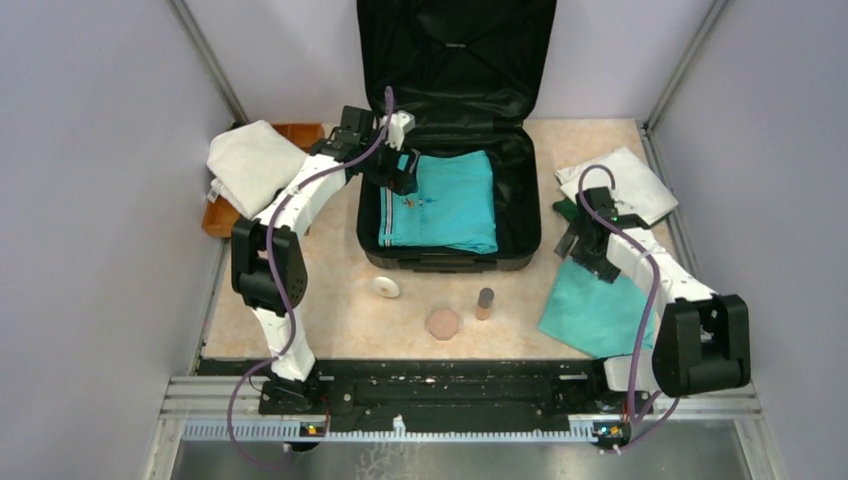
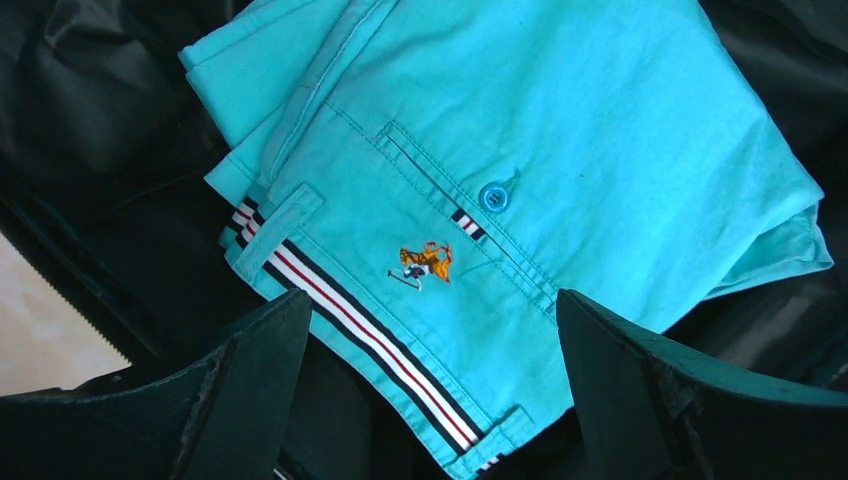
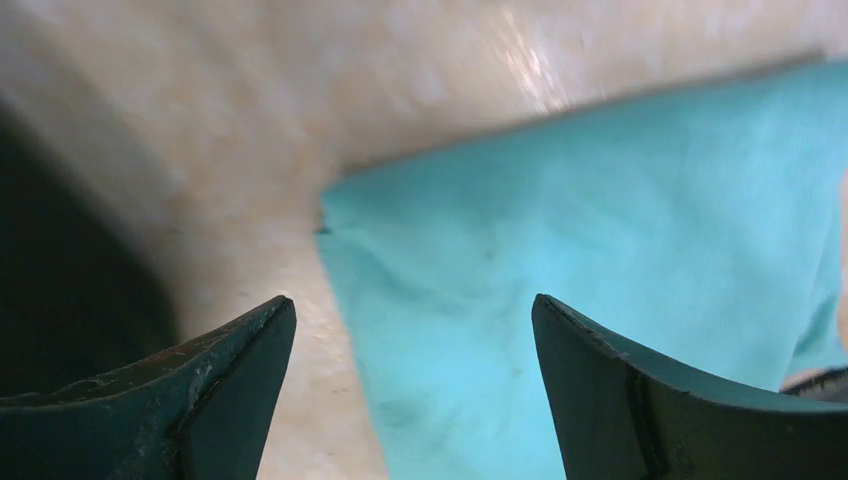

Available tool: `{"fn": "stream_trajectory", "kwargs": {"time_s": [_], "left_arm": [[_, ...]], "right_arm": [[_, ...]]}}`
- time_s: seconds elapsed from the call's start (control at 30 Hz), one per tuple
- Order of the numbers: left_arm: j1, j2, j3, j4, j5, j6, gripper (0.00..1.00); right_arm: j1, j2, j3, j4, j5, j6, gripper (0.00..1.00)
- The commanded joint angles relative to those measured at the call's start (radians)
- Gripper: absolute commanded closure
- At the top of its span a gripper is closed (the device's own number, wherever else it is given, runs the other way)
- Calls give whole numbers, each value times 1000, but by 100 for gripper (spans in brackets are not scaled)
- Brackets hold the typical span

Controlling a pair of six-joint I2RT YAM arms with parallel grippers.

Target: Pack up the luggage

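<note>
Beige tabletop (image 1: 330, 300), grey walls. The luggage (image 1: 518, 195) lies back-centre, long axis running left to right, lid standing up at the far end. The left wrist cam shows the orange logo (image 2: 425, 264) on the turquoise shorts (image 1: 440, 200) inside. Left gripper (image 1: 400, 172) hovers over them, jaws wide, empty; right gripper (image 1: 578, 243) is wide too, over a teal cloth (image 1: 592, 312)

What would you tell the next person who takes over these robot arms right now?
Left gripper: open, empty, over the turquoise shorts.
Right gripper: open, empty, over the teal cloth on the table, right of the luggage.
Done: the shorts lie folded inside the open luggage.
Left to do: the teal cloth, the right white cloth, the left white cloth on the brown tray, and the white disc, pink round piece and brown cylinder are all outside the luggage.
</note>
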Motion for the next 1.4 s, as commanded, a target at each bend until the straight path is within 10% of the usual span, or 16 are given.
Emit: {"fn": "stream_trajectory", "kwargs": {"time_s": [0.0, 0.67, 1.1, 1.37], "left_arm": [[5, -106, -8, -11, 18, 4, 2], [7, -179, -92, 29, -25, 11, 2], [7, -210, -89, 26, -65, 34, 2], [7, -221, -89, 27, -70, 32, 2]], "right_arm": [[5, 30, -49, -32, 40, 115, 15], [28, 353, 32, 35, 59, 177, 26], [23, 363, 70, 91, -37, 110, 98], [25, 89, 133, 95, -137, -3, 100]]}}
